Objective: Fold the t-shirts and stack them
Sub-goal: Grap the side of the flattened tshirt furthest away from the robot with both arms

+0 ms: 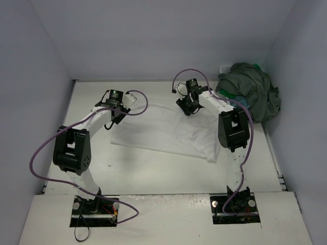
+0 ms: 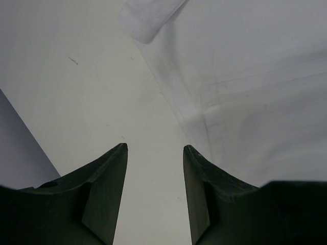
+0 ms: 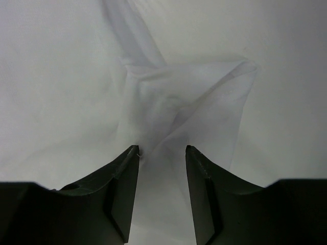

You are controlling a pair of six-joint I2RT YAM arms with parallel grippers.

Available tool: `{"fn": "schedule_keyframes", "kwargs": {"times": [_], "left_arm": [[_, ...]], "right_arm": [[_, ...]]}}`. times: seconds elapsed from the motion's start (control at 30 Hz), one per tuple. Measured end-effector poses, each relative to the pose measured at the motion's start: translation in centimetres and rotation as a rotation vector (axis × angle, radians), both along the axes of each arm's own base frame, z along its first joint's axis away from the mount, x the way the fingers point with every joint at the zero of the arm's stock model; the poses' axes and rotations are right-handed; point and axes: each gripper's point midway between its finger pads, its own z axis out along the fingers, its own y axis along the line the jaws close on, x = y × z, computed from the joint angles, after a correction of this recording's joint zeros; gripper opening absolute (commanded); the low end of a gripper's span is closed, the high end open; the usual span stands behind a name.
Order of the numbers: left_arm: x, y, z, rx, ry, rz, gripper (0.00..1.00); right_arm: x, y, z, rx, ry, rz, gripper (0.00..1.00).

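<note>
Left claw point(image 2: 156, 148) is low over the white tabletop point(image 1: 153, 173), jaws standing apart with nothing between them, just bare surface. Right beside its right-hand finger runs the hemmed edge of the plain white cloth t-shirt point(image 1: 168, 133). The shirt lies spread flat and stretches away to that claw's right. Ahead of the claw and a touch to the right, a short white sleeve point(image 2: 148, 20) pokes out onto the tabletop.

Over to the right claw point(image 3: 162, 148): it's down on the same white shirt at the far edge, jaws parted. A puckered ridge of cloth rises just ahead of the fingertips and runs back into the gap between them. The fingers point(image 3: 125, 168) are not pinched together on it, so I'd call this claw open, straddling the bunched fold.

Well off to the right claw's right, at the far corner, sits a heap of crumpled cloth shirts point(image 1: 253, 94). It is dark olive-grey on top, with bright green and light blue peeking out. A white slatted plastic basket point(image 1: 225, 67) just shows behind it.
</note>
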Motion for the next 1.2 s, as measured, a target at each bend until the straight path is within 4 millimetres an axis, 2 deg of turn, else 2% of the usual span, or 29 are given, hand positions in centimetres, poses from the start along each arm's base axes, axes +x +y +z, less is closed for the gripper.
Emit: {"fn": "schedule_keyframes", "kwargs": {"times": [0.2,0.3,0.5,0.6,0.73,0.77,0.8,1.0,1.2], "left_arm": [[0.0,0.0,0.0,0.000,0.001,0.000,0.42],[0.0,0.0,0.0,0.000,0.002,0.000,0.42],[0.0,0.0,0.0,0.001,0.002,0.000,0.42],[-0.1,0.0,0.0,0.001,0.003,0.000,0.42],[-0.1,0.0,0.0,0.001,0.003,0.000,0.42],[-0.1,0.0,-0.1,0.001,0.004,0.000,0.42],[-0.1,0.0,-0.1,0.001,0.004,0.000,0.42],[-0.1,0.0,-0.2,-0.003,0.006,0.004,0.42],[-0.1,0.0,-0.2,-0.006,0.006,0.009,0.42]], "right_arm": [[0.6,-1.2,0.0,-0.015,-0.012,-0.028,0.33],[0.6,-1.7,-0.3,-0.021,-0.013,-0.036,0.26],[0.1,-2.0,-1.2,-0.034,0.004,-0.038,0.05],[0.1,-2.0,-1.1,-0.032,0.002,-0.042,0.03],[0.3,-2.2,-1.1,-0.027,0.001,-0.055,0.05],[0.3,-2.3,-1.1,-0.024,0.000,-0.061,0.07],[0.4,-2.4,-1.1,-0.023,0.000,-0.067,0.15],[0.8,-3.7,-0.7,-0.016,-0.006,-0.103,0.29],[1.4,-4.8,1.4,0.004,-0.043,-0.126,0.26]]}}
